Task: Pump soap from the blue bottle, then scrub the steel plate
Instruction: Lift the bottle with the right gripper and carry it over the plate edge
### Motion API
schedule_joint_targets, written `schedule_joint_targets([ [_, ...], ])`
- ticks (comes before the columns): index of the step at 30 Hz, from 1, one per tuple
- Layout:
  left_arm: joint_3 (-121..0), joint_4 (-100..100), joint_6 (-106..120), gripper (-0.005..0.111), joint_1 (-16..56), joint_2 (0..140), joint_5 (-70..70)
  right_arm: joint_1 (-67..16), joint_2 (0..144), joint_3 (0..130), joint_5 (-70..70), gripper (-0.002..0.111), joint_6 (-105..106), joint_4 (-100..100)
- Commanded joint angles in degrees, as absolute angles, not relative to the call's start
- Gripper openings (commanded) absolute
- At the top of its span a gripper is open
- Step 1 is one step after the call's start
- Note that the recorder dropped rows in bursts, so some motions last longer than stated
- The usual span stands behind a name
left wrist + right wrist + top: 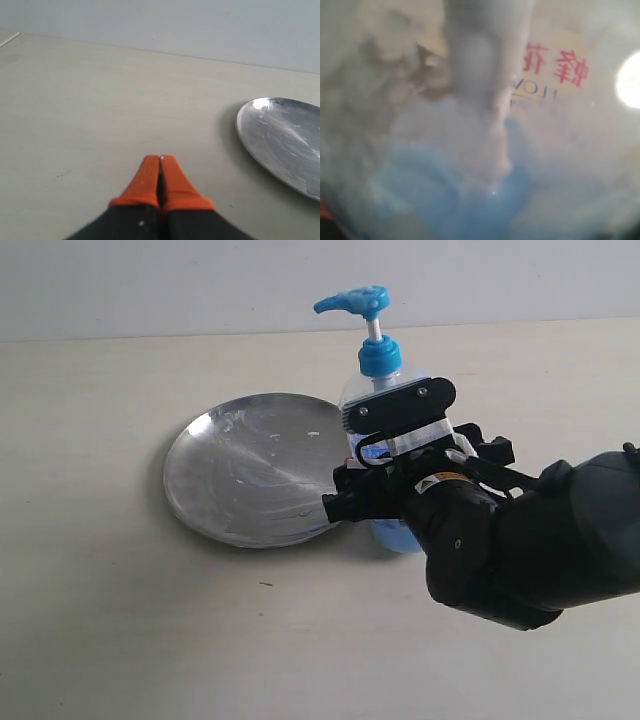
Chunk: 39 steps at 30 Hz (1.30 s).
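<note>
Right claw (340,462) straddles bottle (380,358) just beside plate (245,470), probably steadying it for pumping; clamped or loose, cannot tell. Left claw (160,161) pinched together, well above worktop (75,100).

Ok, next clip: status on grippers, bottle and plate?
Left gripper shut, over bare table. Right gripper straddles tall clear blue-capped pump bottle, grip unconfirmed. Round shiny steel plate beside it, smudged. Nothing blocking.
</note>
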State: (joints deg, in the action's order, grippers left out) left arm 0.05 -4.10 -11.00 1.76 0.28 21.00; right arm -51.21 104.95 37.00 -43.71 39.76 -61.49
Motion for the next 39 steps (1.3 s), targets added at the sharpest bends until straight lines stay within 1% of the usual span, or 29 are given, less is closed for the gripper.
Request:
schedule_joint_targets([
  [1,0.0,-4.4,-11.1,0.0,1.6,0.0,20.2,-51.3,104.9,37.8,-46.4,0.0,41.0,-61.1],
  [5,0.0,-4.4,-11.1,0.0,2.0,0.0,20.4,-51.3,104.9,37.8,-45.7,0.0,42.0,-61.1],
  [11,0.0,-4.5,-11.1,0.0,5.7,0.0,20.8,-51.3,104.9,37.8,-45.5,0.0,44.0,-61.2],
  [18,-3.8,-4.5,-11.1,0.0,9.7,2.4,20.8,-51.3,104.9,37.8,-45.5,0.0,44.5,-61.5],
  [22,-8.4,-4.5,-11.1,0.0,11.4,6.5,20.8,-51.3,104.9,37.8,-45.8,0.0,44.7,-61.3],
  [30,-25.2,-4.5,-11.1,0.0,11.5,19.8,20.9,-51.3,104.9,37.8,-46.3,0.0,44.8,-60.9],
  [39,-26.4,-4.5,-11.1,0.0,11.5,19.8,19.6,-51.3,104.9,37.8,-46.2,0.0,44.5,-61.2],
])
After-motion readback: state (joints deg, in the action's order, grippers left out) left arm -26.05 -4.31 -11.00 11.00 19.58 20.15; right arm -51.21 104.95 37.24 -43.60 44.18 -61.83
